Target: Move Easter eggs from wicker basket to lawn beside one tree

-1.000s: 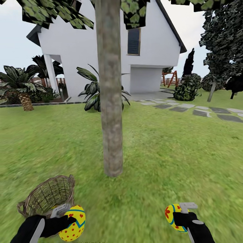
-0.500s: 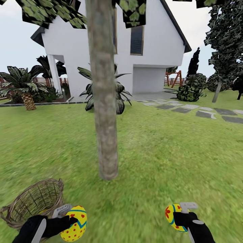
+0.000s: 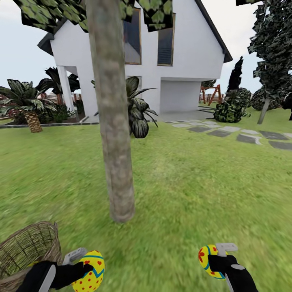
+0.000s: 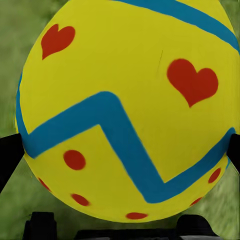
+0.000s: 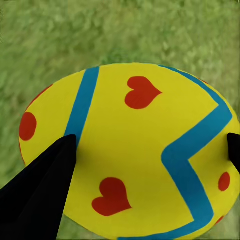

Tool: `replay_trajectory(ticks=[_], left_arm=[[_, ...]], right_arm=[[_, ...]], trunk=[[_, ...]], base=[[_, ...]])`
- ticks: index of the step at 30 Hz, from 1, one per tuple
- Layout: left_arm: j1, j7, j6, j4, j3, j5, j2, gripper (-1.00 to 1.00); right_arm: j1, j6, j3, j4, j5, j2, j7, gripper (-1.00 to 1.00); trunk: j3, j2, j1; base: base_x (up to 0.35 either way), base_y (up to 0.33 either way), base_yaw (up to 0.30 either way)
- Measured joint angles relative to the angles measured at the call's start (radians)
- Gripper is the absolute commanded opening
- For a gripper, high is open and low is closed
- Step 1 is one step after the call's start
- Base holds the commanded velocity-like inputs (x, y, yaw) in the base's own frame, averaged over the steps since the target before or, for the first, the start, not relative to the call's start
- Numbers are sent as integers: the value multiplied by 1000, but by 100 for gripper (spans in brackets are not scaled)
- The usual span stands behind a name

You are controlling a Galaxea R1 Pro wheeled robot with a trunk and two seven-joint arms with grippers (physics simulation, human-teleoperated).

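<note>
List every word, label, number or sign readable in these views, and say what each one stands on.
None: no readable text anywhere.
The Easter eggs carry only red hearts, red dots and blue zigzag bands, no letters.
The house, wicker basket and tree bear no signs or labels.

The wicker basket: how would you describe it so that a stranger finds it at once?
Start at the tall bare tree standing on the lawn. The wicker basket sits on the grass just to the left, nearer the robot. Unlike the yellow eggs nearby, it is brown open weave.
</note>
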Motion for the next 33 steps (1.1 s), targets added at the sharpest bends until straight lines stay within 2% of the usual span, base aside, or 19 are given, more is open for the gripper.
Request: replay_trajectory(ticks=[7,18,22,27,33], left_arm=[[0,0,0,2,0,0,0,-100],[0,0,0,2,1,1,1,-100],[0,-3,0,2,13,6,4,-100],[0,-4,2,1,15,7,7,-100],[0,-4,2,0,16,6,10,-100]], right_arm=[[0,0,0,0,-1,0,0,-100],[0,0,0,0,-1,0,0,-100],[0,0,0,0,0,1,0,-100],[0,0,0,0,0,1,1,-100],[0,0,1,2,0,1,0,-100]], trunk=[[0,0,0],[0,0,0],[0,0,0],[0,0,0],[0,0,0]], base=[[229,-278,243],[243,-269,6],[260,-237,0],[326,-38,15],[338,-1,258]])
